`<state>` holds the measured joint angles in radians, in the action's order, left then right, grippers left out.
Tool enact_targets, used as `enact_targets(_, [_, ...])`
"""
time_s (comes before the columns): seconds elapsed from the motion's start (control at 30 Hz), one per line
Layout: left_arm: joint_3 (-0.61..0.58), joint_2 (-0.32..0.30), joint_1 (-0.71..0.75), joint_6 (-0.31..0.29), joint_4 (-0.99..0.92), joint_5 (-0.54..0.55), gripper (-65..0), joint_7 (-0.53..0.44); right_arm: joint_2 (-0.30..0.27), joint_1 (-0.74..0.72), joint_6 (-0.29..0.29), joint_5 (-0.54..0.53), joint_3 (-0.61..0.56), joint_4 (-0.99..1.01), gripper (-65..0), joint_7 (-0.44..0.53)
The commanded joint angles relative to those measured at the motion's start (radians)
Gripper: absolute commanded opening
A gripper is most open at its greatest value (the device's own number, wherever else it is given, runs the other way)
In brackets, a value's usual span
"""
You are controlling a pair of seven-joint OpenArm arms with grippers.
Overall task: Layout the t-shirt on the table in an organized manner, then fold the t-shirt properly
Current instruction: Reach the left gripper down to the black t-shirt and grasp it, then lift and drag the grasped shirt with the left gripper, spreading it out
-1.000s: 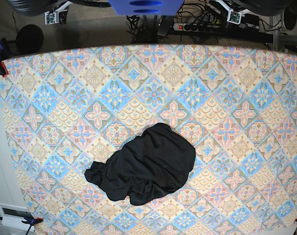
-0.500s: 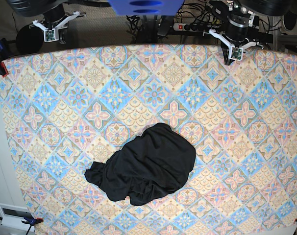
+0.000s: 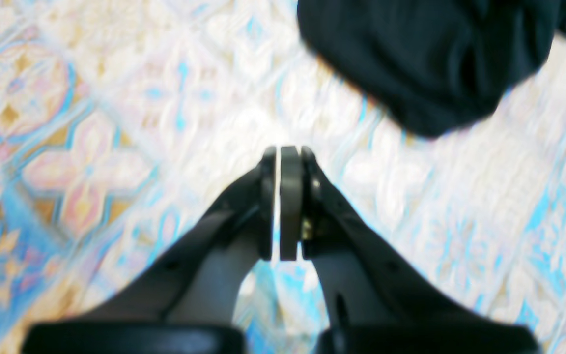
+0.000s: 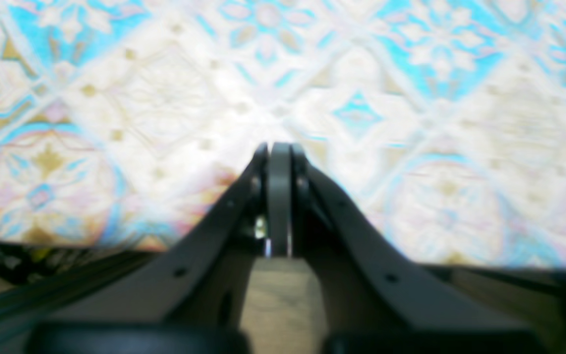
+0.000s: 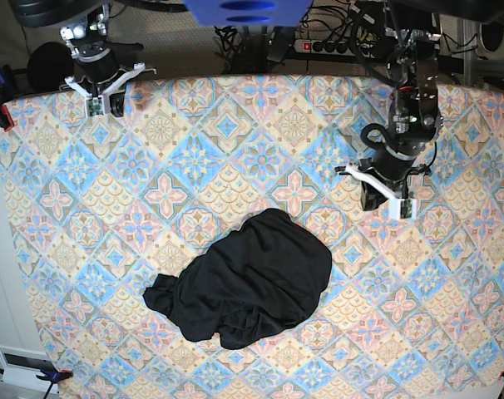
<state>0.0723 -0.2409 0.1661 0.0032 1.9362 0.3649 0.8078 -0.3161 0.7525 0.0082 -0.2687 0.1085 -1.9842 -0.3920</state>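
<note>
The table (image 5: 61,208) runs past the base view's lower and right edges, and both wrist views are blurred, so its pattern reads only as soft pastel diamonds there. The t-shirt (image 5: 244,278) lies in a crumpled heap a little below the table's middle, its long axis slanting from lower left to upper right; sleeves, collar and hem cannot be told apart, and the left wrist view cuts it off at the top. The left gripper (image 3: 281,209) hovers near the heap, fingers pressed together on nothing. The right gripper (image 4: 279,199), likewise closed and empty, is over the far edge.
</note>
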Motion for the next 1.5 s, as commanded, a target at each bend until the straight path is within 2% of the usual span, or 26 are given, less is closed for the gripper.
enact_targets(0.0, [-0.025, -0.005, -0.033, -0.002, -0.016, -0.002, -62.6, -0.012, -0.010, -0.015, -0.003, 0.001, -0.008, -0.020, -65.0, 0.011])
enact_targets(0.07, [-0.078, -0.001, -0.084, -0.002, -0.083, -0.014, -60.1, -0.012, -0.010, -0.040, -0.003, 0.001, -0.030, -0.020, -65.0, -0.014])
enact_targets(0.2, [-0.141, 0.048, -0.184, -0.004, -0.215, -0.025, -52.4, -0.012, -0.008, -0.074, -0.003, 0.001, -0.056, -0.020, -65.0, -0.031])
enact_targets(0.33, [-0.184, 0.108, -0.290, -0.004, -0.361, -0.023, -43.9, -0.014, -0.007, -0.084, -0.003, 0.001, -0.072, -0.022, -65.0, -0.029])
enact_targets(0.47, [-0.213, 0.171, -0.382, -0.004, -0.492, -0.020, -38.9, -0.035, -0.007, -0.084, -0.003, 0.001, -0.072, -0.022, -65.0, -0.029])
enact_targets(0.8, [-0.214, 0.269, -0.500, -0.004, -0.792, -0.017, -38.8, -0.069, -0.007, -0.084, -0.003, 0.001, -0.066, -0.022, -65.0, -0.029])
enact_targets(0.9, [-0.216, 0.269, -0.500, -0.004, -0.797, -0.017, -44.6, -0.086, -0.007, -0.084, -0.003, 0.001, -0.066, -0.022, -65.0, -0.029])
enact_targets(0.93, [-0.214, 0.266, -0.500, -0.004, -0.797, -0.017, -48.3, -0.084, -0.007, -0.084, -0.003, 0.001, -0.066, -0.022, -65.0, -0.029])
enact_targets(1.03, [-0.208, 0.254, -0.497, -0.004, -0.791, -0.016, -65.0, -0.087, -0.007, -0.084, -0.003, 0.001, -0.065, -0.022, -65.0, -0.028])
enact_targets(1.17, [-0.208, 0.182, -0.474, -0.004, -0.736, 0.016, -64.9, -0.086, -0.007, -0.103, -0.003, -0.001, -0.065, -0.022, -65.0, -0.028])
enact_targets(1.33, [-0.210, 0.018, -0.373, -0.004, -0.492, 0.147, -65.0, -0.083, -0.007, -0.104, -0.003, -0.001, -0.065, -0.022, -65.0, -0.028])
enact_targets(1.47, [-0.174, -0.099, -0.297, -0.004, -0.363, 0.204, -65.0, -0.084, -0.008, -0.106, -0.003, -0.001, -0.066, -0.022, -65.0, -0.028])
